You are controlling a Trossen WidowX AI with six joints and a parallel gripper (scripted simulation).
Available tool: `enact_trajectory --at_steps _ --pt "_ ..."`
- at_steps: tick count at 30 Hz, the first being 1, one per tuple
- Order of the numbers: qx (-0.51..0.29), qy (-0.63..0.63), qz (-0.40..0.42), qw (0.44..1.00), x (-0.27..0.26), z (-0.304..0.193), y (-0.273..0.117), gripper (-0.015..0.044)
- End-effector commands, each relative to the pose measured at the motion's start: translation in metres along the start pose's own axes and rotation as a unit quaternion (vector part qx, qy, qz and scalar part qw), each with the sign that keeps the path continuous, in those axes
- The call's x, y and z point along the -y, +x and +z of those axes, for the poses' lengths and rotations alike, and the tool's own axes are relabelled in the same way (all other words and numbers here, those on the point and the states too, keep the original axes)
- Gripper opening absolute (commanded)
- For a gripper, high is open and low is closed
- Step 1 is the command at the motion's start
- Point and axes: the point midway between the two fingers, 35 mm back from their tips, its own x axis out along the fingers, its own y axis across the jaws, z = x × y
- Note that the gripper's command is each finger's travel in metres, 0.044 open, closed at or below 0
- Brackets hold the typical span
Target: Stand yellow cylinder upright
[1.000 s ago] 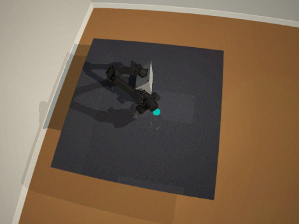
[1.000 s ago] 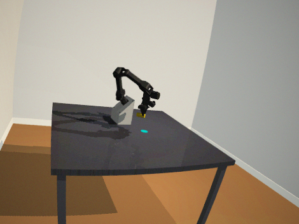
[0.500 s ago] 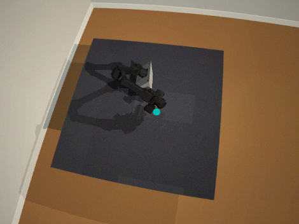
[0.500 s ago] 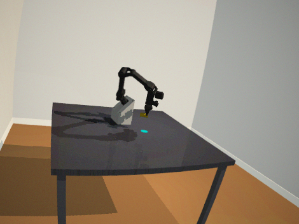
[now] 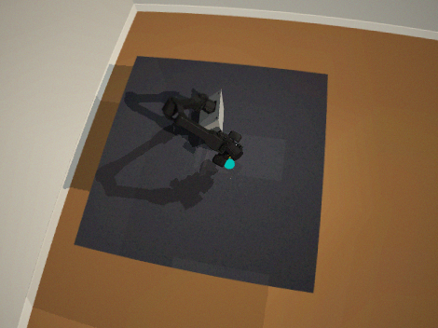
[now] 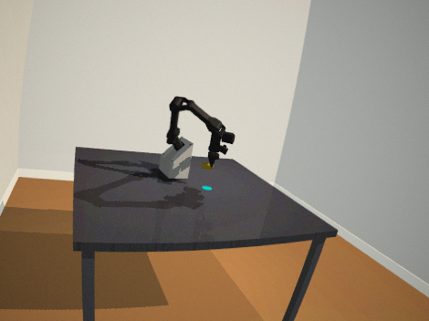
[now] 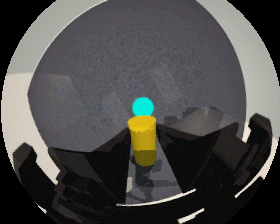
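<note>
The yellow tall cylinder [image 7: 141, 141] is held between my dark fingers and points away from the wrist camera. My gripper [image 7: 142, 129] is shut on it. The cyan circle [image 7: 143, 106] lies on the dark table top just beyond the cylinder's far end in the wrist view. In the exterior view the gripper [image 6: 211, 160] points down with the yellow cylinder [image 6: 209, 165] at its tip, above the table and behind the cyan circle [image 6: 206, 188]. In the top view the gripper [image 5: 226, 155] partly covers the cyan circle [image 5: 229, 164].
The arm's grey base block [image 6: 176, 161] stands on the table to the left of the gripper. The table is dark and square, with its edges far from the gripper. Walls stand behind and to the right.
</note>
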Motion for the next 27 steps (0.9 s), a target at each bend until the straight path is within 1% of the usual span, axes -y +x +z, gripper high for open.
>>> enact_trajectory --at_steps 1,27 --pt "0.009 -0.001 0.015 1.000 -0.002 -0.002 0.004 0.0105" --pt "0.070 -0.001 0.088 0.994 -0.011 -0.001 0.022 0.0105"
